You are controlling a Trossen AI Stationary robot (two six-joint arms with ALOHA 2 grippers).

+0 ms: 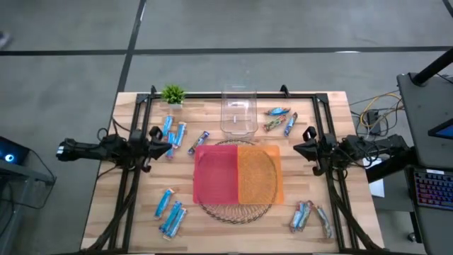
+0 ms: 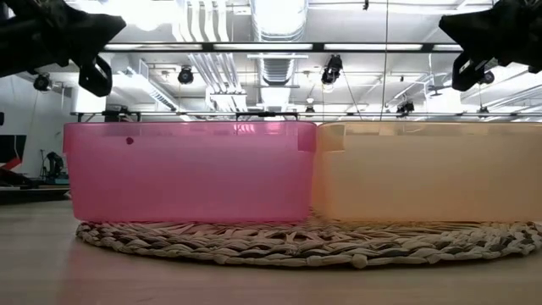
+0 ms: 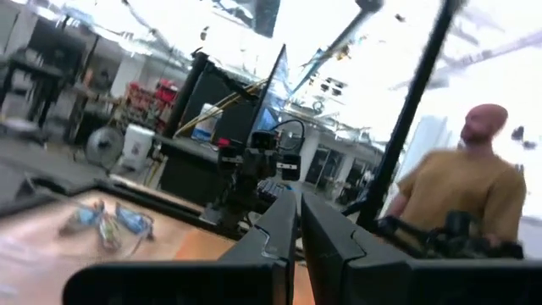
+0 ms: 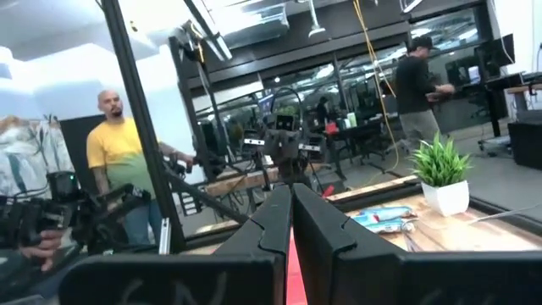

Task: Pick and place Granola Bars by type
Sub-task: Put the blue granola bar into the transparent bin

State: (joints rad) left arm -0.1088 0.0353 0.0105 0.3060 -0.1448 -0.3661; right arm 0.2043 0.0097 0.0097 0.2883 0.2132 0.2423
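Granola bars lie in loose groups on the wooden table: light blue ones at the far left (image 1: 173, 131), the near left (image 1: 170, 212) and the near right (image 1: 308, 216), and mixed blue and brown ones at the far right (image 1: 281, 120). A pink bin (image 1: 216, 173) and an orange bin (image 1: 260, 173) stand side by side on a round woven mat (image 1: 237, 211). My left gripper (image 1: 166, 146) hovers shut at the left, pointing toward the bins, and its fingers meet in the left wrist view (image 3: 298, 220). My right gripper (image 1: 297, 149) hovers shut at the right, and its fingers meet in the right wrist view (image 4: 290, 212). Neither holds anything.
A clear plastic container (image 1: 237, 113) stands behind the bins at the table's far edge. A small green plant (image 1: 173, 93) stands at the far left corner. A black frame runs around the table. A person in a yellow shirt (image 4: 114, 152) stands beyond the table.
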